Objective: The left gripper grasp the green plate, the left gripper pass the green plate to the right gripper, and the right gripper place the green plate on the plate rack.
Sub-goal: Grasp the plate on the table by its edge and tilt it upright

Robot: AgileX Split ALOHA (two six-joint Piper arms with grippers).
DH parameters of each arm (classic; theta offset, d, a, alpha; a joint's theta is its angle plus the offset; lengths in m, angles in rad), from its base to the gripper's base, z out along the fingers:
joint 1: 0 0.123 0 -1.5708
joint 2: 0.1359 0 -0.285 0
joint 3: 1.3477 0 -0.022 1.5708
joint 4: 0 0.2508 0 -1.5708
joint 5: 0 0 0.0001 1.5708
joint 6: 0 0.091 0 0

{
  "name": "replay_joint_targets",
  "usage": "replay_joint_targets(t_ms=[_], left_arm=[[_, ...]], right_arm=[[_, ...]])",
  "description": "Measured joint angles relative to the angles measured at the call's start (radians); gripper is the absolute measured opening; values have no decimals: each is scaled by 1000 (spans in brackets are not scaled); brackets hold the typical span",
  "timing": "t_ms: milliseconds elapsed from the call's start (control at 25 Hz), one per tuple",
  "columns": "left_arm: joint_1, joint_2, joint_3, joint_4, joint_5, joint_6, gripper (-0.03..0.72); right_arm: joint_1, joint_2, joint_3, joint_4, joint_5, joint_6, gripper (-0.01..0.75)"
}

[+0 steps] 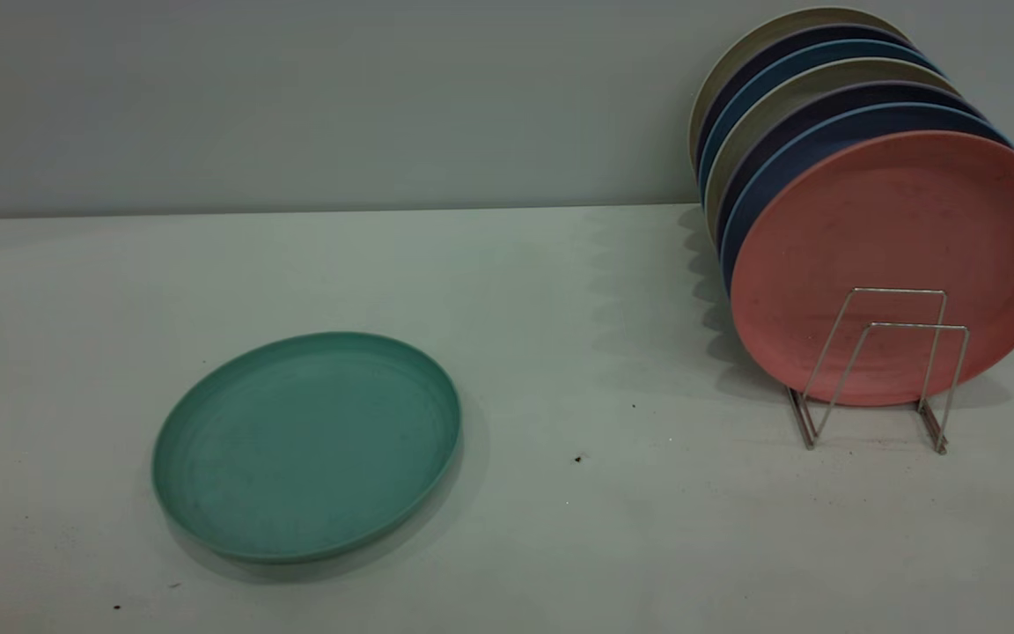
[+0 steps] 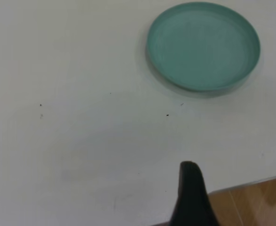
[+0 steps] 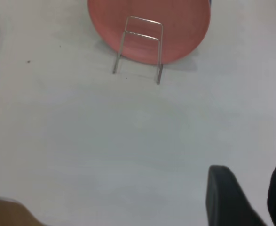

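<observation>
The green plate (image 1: 306, 445) lies flat on the white table at the front left, with nothing touching it. It also shows in the left wrist view (image 2: 202, 44), far ahead of the left gripper. Of that gripper only one black finger (image 2: 190, 197) shows, above the table's edge. The plate rack (image 1: 901, 290) stands at the right, its front wire loops empty. In the right wrist view the rack (image 3: 145, 21) is well ahead of my right gripper (image 3: 249, 172), which is open and empty above bare table. Neither gripper shows in the exterior view.
A salmon-pink plate (image 1: 899, 229) leans in the rack, with several dark blue and grey plates (image 1: 789, 106) upright behind it. A grey wall runs along the table's back. Wooden floor (image 2: 250, 202) shows past the table's edge near the left gripper.
</observation>
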Motion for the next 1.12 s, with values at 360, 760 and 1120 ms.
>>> replay_joint_targets(t_ms=[360, 760, 1120], left_arm=[[0, 0, 0, 0, 0, 2, 539], [0, 0, -12, 71, -80, -66, 512], [0, 379, -16, 61, -251, -148, 510]], right_arm=[[0, 0, 0, 0, 0, -37, 239], [0, 0, 0, -18, 0, -29, 239], [0, 4, -12, -31, -21, -21, 257]])
